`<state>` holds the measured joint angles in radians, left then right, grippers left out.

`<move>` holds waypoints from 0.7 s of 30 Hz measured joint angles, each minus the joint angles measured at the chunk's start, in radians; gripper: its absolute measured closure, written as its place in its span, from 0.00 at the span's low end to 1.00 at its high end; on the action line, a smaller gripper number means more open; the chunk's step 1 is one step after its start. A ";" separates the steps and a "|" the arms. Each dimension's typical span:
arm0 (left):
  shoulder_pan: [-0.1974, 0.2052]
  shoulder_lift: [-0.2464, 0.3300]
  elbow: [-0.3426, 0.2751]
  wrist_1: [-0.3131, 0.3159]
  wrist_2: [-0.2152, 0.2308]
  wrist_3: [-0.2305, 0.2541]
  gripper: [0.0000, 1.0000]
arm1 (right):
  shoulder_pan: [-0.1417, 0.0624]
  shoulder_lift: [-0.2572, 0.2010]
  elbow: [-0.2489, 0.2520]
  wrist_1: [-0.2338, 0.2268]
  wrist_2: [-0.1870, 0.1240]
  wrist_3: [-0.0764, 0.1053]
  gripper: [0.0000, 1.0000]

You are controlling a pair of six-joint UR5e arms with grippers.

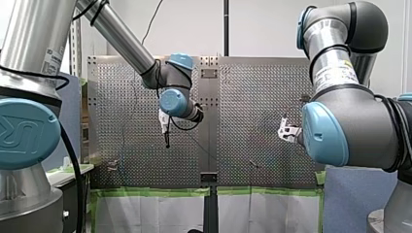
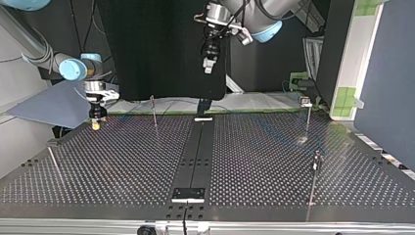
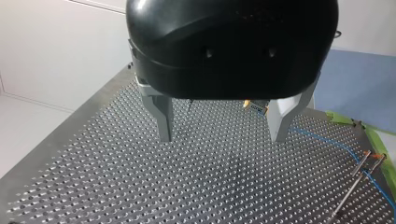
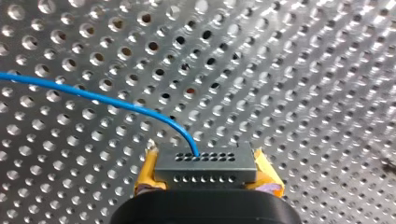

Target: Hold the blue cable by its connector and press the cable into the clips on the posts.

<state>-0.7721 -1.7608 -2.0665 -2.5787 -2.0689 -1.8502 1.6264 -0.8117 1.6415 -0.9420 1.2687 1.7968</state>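
The right gripper (image 4: 205,171) clamps the connector (image 4: 205,163), and the blue cable (image 4: 93,97) exits ahead, curving sideways. The left gripper (image 3: 222,137) stands open; its wrist view, unlike the right's, shows the cable near posts (image 3: 360,164).

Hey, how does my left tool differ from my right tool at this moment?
My left tool is open and empty; my right tool is shut on the connector of the blue cable. The left has bare metal fingers; the right has yellow pads. Both are in front of the perforated board.
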 joint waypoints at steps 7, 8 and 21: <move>0.000 0.062 -0.062 -0.001 0.002 -0.001 0.00 | 0.003 -0.059 0.043 0.023 0.031 0.006 1.00; 0.000 0.070 -0.070 -0.001 0.002 -0.001 0.00 | 0.003 -0.067 0.049 0.023 0.032 0.006 1.00; 0.004 0.167 -0.167 -0.001 0.006 0.010 0.00 | 0.008 -0.170 0.074 0.027 0.003 -0.017 1.00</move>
<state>-0.7679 -1.5936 -2.2340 -2.5797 -2.0624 -1.8405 1.6340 -0.9816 1.7158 -0.9148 1.2719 1.7802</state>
